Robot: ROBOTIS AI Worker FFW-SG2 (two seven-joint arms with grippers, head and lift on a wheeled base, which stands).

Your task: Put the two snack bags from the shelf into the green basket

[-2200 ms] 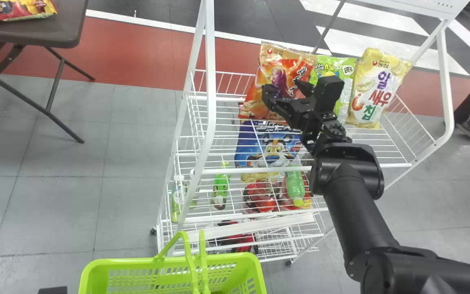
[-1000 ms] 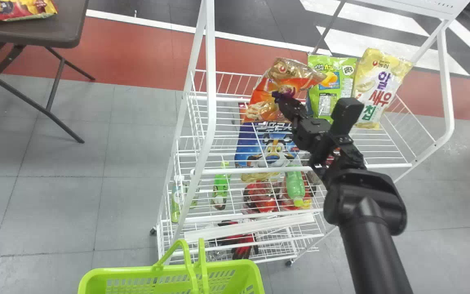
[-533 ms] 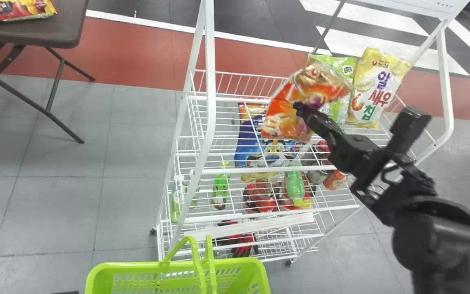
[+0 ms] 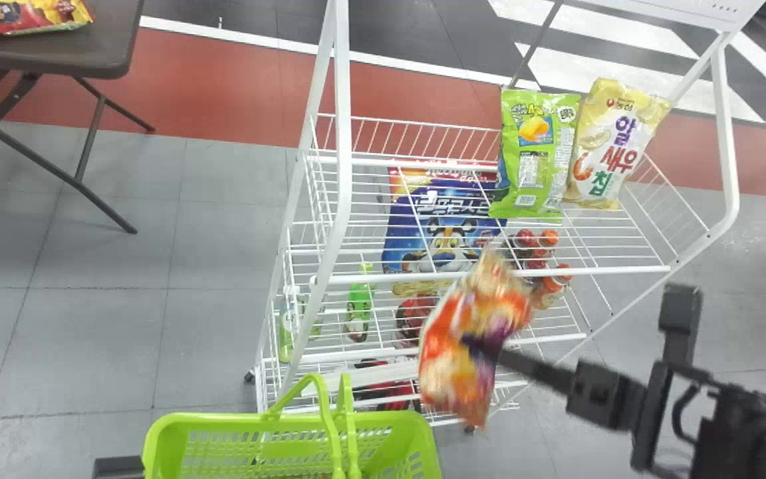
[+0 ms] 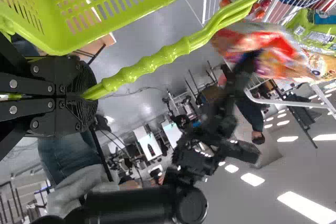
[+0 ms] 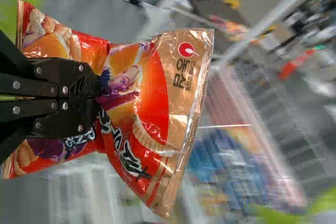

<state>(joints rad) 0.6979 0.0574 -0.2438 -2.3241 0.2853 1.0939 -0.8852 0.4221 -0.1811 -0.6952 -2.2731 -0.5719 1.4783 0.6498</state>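
Right fingers clenching crinkly, glossy orange snack bag, lower centre, near green basket's right rim. Left fingers gripping ribbed handle. Green bag, yellow bag standing upper right. Floor stretching left.

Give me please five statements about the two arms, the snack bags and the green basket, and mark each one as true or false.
1. The right end effector grips the orange-red snack bag. True.
2. The left end effector holds the yellow snack bag. False: it grips the basket handle, and that bag is on the white shelf.
3. The green snack bag is beside the yellow snack bag on the white shelf. True.
4. The orange-red snack bag lies in the green basket. False: it is held in the air outside it.
5. A red and yellow packet lies on the dark table. True.
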